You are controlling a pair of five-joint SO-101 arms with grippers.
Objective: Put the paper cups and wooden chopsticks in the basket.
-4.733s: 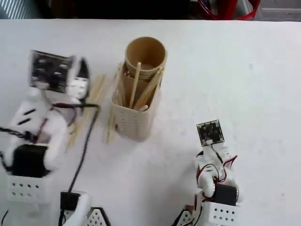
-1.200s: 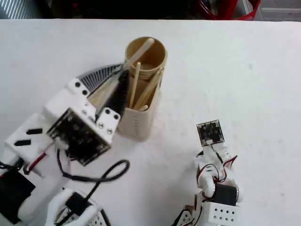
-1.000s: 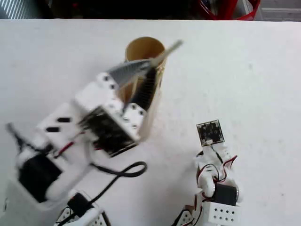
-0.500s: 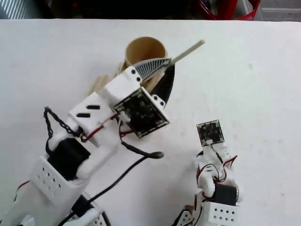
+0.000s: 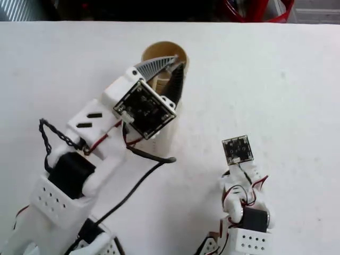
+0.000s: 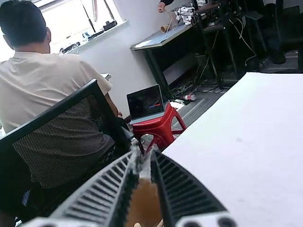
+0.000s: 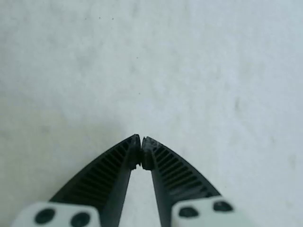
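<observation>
A tan paper cup [image 5: 161,50] stands in the cream perforated basket [image 5: 167,135] at the table's middle. My left gripper [image 5: 177,62] hovers over the cup's rim, fingers meeting at the tips, with no chopstick showing past them. In the left wrist view this gripper [image 6: 144,155] looks shut, and the tan cup [image 6: 142,201] shows through the slit between its fingers. My right arm [image 5: 241,196] rests at the front right. Its gripper [image 7: 141,152] is shut and empty just above the bare white table [image 7: 189,61].
The left arm [image 5: 90,143] lies across the table left of the basket, and its black cable [image 5: 139,178] trails toward the front edge. White table [image 5: 276,85] stretches to the right. A red stool [image 6: 160,126] stands beyond the far edge.
The left arm swung from the table's left side to the basket with a chopstick. Half a second ago the stick jutted past its tips; now it is out of sight and the gripper has drawn back slightly.
</observation>
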